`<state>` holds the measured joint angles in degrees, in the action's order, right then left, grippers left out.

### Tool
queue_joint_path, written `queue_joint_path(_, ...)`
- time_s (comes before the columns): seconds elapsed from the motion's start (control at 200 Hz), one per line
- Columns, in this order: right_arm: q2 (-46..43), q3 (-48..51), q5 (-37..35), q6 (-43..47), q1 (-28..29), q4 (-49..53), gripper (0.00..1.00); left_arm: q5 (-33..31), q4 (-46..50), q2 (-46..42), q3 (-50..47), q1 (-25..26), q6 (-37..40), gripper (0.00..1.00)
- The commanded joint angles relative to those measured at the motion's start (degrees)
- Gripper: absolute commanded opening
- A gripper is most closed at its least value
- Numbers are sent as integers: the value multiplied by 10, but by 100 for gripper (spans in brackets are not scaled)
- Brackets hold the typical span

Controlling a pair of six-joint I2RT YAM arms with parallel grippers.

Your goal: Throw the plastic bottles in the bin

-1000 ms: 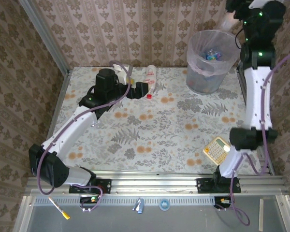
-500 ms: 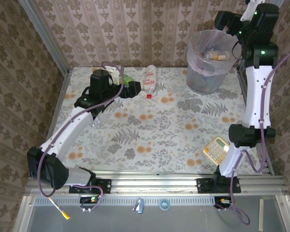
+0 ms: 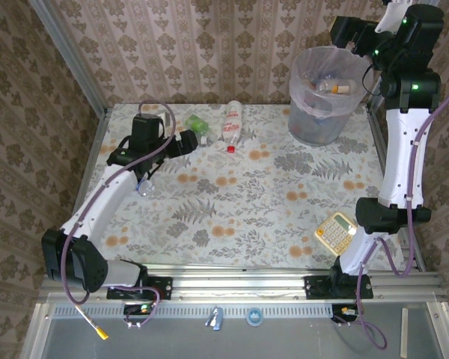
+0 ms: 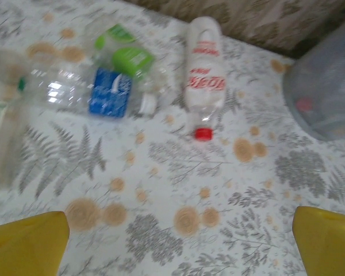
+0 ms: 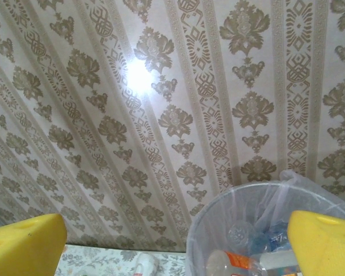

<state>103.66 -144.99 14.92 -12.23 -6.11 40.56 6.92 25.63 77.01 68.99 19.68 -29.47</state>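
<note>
While the right gripper [image 3: 343,31] hangs open and empty above the bin [image 3: 314,126], the left gripper [image 3: 188,140], also open and empty, is nearer the bottles [image 4: 110,92] lying on the table [image 3: 284,202] just ahead of it, the white bottle [image 4: 205,77] lengthwise, cap toward it.

One bin [image 3: 314,129]; one calculator [image 3: 335,231]; two arms [image 3: 105,202]; at least four plastic bottles [image 4: 204,75] outside bin, cluster blurred

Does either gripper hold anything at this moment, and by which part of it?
Nothing is held. The left gripper and the right gripper both have jaws open and empty.
</note>
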Motion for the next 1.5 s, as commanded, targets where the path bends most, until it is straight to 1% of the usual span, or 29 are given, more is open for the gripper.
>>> queue_joint_path(0.0, -13, -1, 26, -4, 1, 10, 100, -27, 56, -6, -9, -14, -35, 100)
queue_joint_path(0.125, -20, 7, 30, 1, 2, 15, 100, -40, 88, -5, -17, -29, -61, 100)
queue_joint_path(0.33, -32, 28, 39, 7, 5, 20, 100, -37, 122, -2, -41, -56, -105, 100)
queue_joint_path(0.44, -38, 36, 48, 10, 7, 25, 100, -56, 152, 0, -50, -68, -128, 100)
queue_joint_path(0.51, -39, 40, 54, 10, 7, 32, 100, -49, 157, 1, -63, -79, -138, 100)
queue_joint_path(0.665, -45, 51, 71, 14, 10, 46, 100, -57, 185, 12, -79, -98, -151, 99)
queue_joint_path(0.84, -56, 67, 79, 24, 16, 46, 100, -52, 180, 28, -98, -119, -158, 99)
queue_joint_path(0.935, -60, 74, 80, 30, 19, 47, 100, -65, 185, 42, -102, -131, -157, 99)
queue_joint_path(1.04, -60, 77, 82, 36, 21, 54, 100, -59, 177, 54, -113, -148, -156, 98)
queue_joint_path(1.235, -63, 81, 91, 41, 28, 58, 100, -51, 154, 74, -116, -161, -155, 94)
queue_joint_path(1.405, -65, 80, 103, 57, 43, 68, 100, -57, 140, 91, -120, -171, -164, 94)
queue_joint_path(1.495, -66, 81, 107, 75, 55, 75, 100, -51, 123, 99, -125, -179, -167, 94)
